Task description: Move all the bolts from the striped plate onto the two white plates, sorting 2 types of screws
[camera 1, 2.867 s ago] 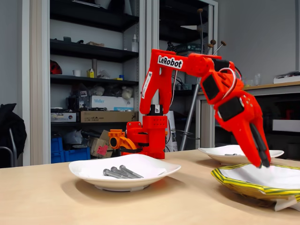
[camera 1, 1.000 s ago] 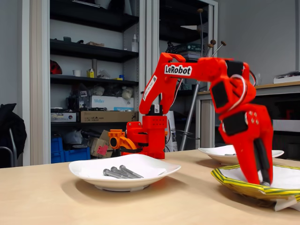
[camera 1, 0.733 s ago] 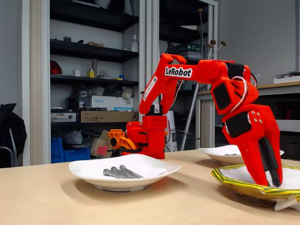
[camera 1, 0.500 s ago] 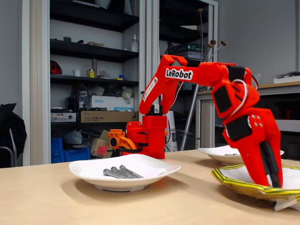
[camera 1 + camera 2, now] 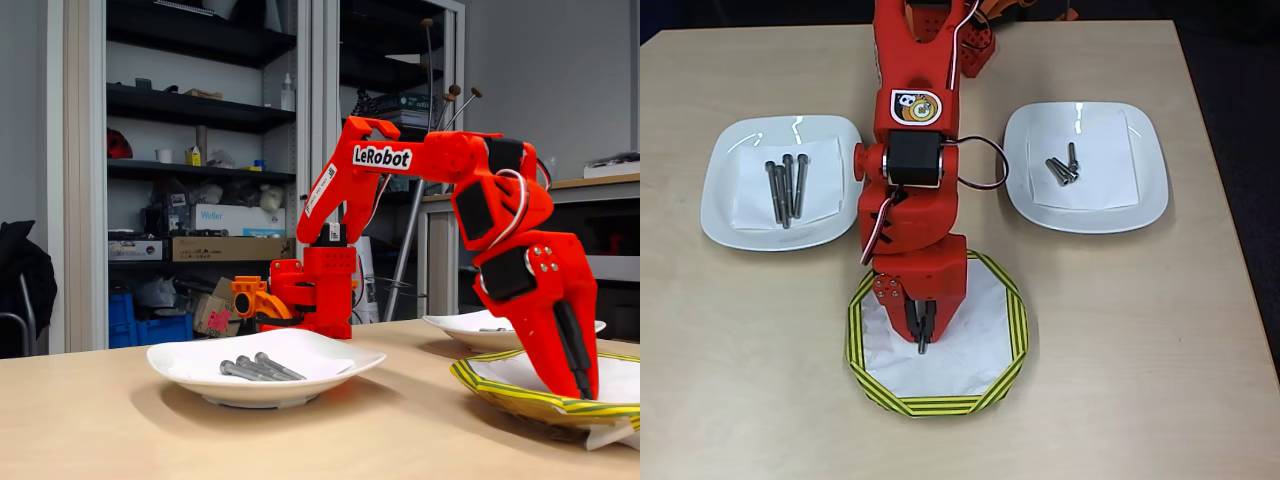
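Overhead view: the gripper [image 5: 922,342] has come down from above the rim and now stands inside the striped plate [image 5: 1014,330], its tips near the plate's middle. The jaws look closed on a small dark bolt [image 5: 922,347] at their tips, though it is too small to tell whether they truly hold it or only touch it. No other loose bolts show on the plate's white inside. Four long bolts [image 5: 785,188] lie on the white plate [image 5: 718,200] by the table's left edge, and three short bolts [image 5: 1063,168] on the white plate [image 5: 1146,180] toward the right edge. This is likely the last pick, and the sorting is nearly done.
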`<state>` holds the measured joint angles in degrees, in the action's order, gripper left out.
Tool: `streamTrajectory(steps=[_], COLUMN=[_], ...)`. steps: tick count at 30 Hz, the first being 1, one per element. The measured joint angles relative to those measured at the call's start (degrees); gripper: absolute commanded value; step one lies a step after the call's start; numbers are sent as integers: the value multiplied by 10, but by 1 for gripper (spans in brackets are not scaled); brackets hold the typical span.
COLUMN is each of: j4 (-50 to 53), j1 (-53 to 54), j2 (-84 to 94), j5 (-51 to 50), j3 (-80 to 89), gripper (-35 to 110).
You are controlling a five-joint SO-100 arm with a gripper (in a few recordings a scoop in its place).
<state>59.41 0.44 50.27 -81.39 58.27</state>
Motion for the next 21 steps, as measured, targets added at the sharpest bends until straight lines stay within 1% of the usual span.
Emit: streamTrajectory(steps=[7, 12, 16, 21], j4=[107, 188, 218, 233], j1=[-11, -19, -29, -62], j2=[0, 31, 55, 81], j5=[11, 21, 31, 6], j3=[-38, -68, -71, -60], gripper=[0, 0, 0, 0])
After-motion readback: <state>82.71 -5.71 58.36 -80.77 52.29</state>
